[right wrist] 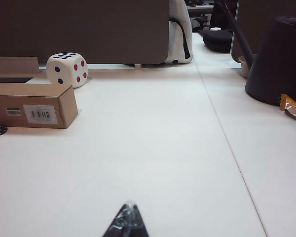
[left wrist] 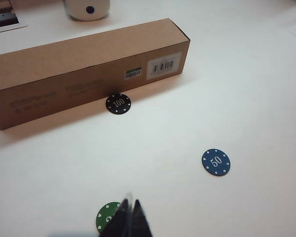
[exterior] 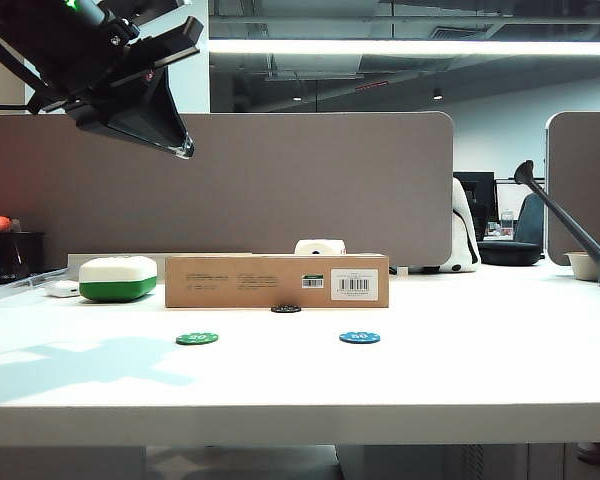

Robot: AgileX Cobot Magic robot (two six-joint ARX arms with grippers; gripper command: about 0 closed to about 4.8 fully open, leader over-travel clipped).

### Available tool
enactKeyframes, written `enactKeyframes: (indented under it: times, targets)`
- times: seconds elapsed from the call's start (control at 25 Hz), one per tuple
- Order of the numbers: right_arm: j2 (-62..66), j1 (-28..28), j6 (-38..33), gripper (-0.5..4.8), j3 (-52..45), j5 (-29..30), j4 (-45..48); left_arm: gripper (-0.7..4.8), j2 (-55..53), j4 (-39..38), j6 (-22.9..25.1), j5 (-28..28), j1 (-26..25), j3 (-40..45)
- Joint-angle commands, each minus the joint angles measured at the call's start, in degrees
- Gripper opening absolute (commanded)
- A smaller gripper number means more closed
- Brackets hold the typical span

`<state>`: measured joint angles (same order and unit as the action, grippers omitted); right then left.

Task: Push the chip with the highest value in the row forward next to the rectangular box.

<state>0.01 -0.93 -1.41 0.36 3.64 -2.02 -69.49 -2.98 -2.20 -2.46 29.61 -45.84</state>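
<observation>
**Black chip at the box face; both grippers clear**

The chip, marked 100, lies flat just beside the front face of the rectangular box; contact cannot be confirmed. Judged light, rigid and apt to slide on the smooth table; best nudged at its rim (too thin to pinch).

Count: one black, one green chip, one blue chip, one box.

Left gripper hangs high above the table's left side, fingers together. Right gripper hangs above the table on the right, likewise closed, empty.

Left gripper up high, green chip on the table below; rectangular box blocks ahead. Right gripper: open tabletop ahead.
</observation>
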Motion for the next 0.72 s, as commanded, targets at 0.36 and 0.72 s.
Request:
enactKeyframes:
  times: [0.36, 0.72]
  targets:
    - [-0.1, -0.1, 0.2, -0.05, -0.3, -0.3, 0.5, -0.05, 0.2, 0.5, 0.2, -0.2, 0.0, -0.1]
    - [-0.1, -0.1, 0.2, -0.05, -0.3, -0.3, 0.5, -0.05, 0.2, 0.5, 7.8, 0.0, 0.0, -0.1]
